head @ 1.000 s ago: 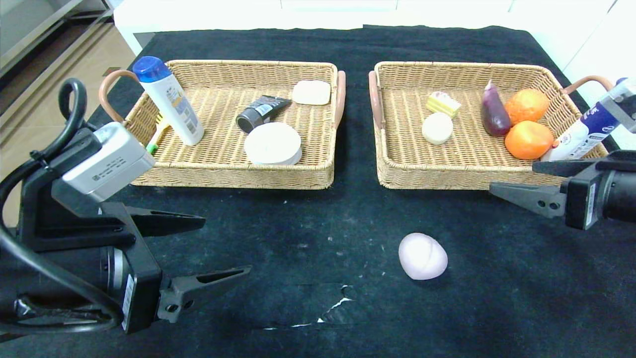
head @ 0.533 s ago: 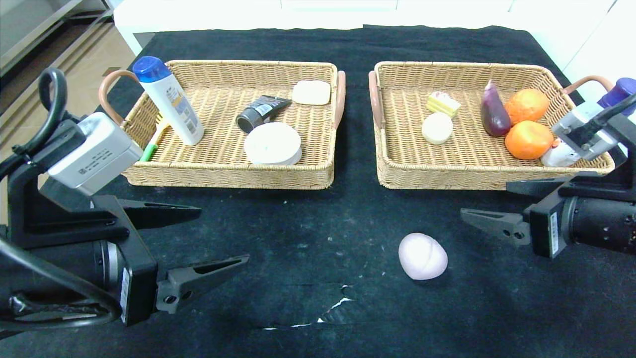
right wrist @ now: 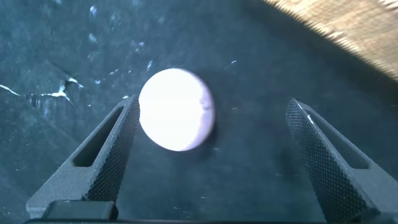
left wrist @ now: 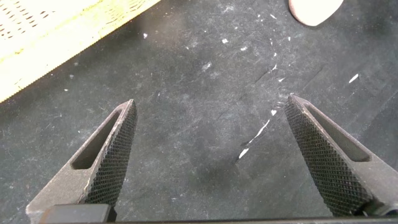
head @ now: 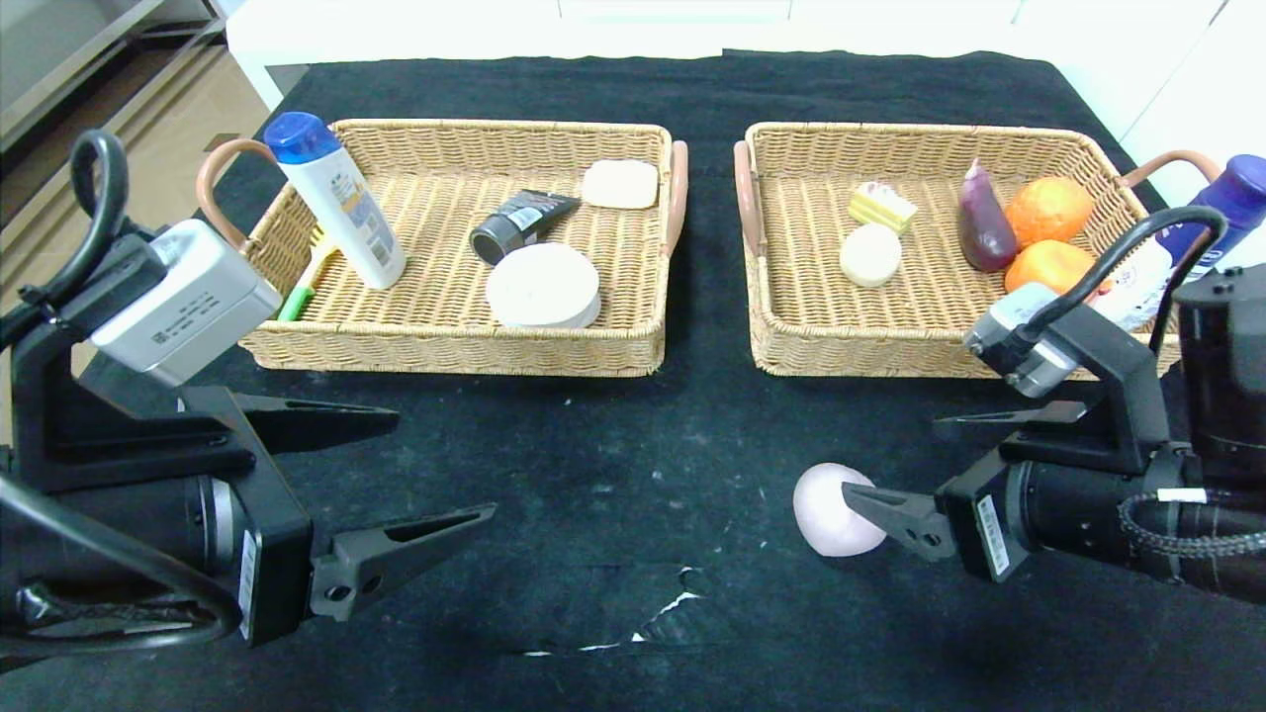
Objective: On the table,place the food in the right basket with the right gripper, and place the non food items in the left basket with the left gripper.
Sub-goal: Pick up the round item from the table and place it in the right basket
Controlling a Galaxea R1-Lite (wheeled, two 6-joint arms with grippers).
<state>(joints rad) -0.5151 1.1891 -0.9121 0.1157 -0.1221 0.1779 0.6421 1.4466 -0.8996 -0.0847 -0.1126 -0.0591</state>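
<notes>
Since a second ago, the right tool [head: 915,460] drops from mid-right to lower right, spread wide around the pink bun [head: 836,509]; soft, light, best pinched gently across its middle. Left tool [head: 435,475] hangs released, lower left.

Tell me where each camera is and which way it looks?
Head view: up on the robot's head, looking down at the table, both baskets, both arms.
Left wrist view: on the left arm, facing bare cloth past the left gripper, jaws open.
Right wrist view: on the right arm, facing the pinkish-mauve bun between the right gripper jaws, open.
Shared: all three show that bun.
</notes>
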